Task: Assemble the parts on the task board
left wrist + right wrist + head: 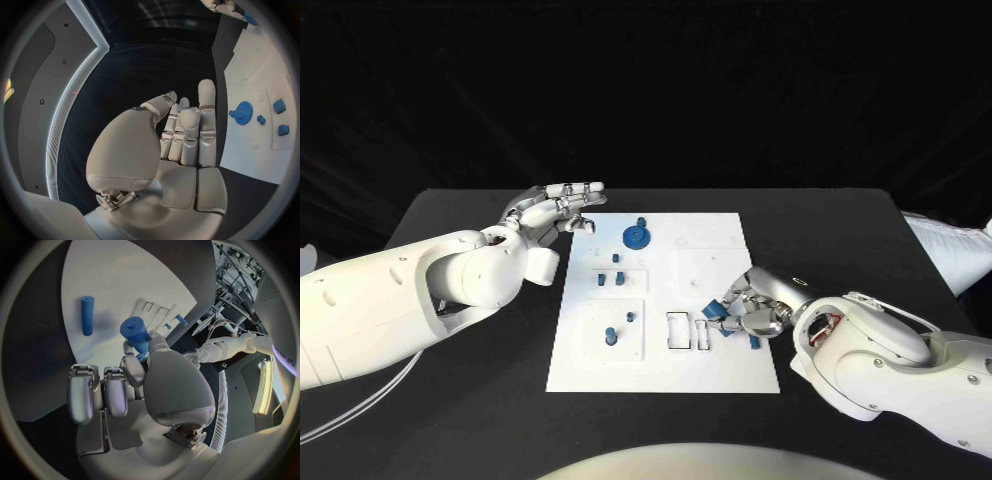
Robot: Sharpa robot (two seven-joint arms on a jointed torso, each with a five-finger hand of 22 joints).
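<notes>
Black table under white task board, black curtain behind. My right hand at board's near right edge, fingers clamped on blue cylinder; second blue cylinder lies on board just beside. My left hand hovers off board's far left corner, fingers straight, together, holding nothing. Blue gear stands on board near it.

The gear lies on the task board, behind the pegs.
</notes>
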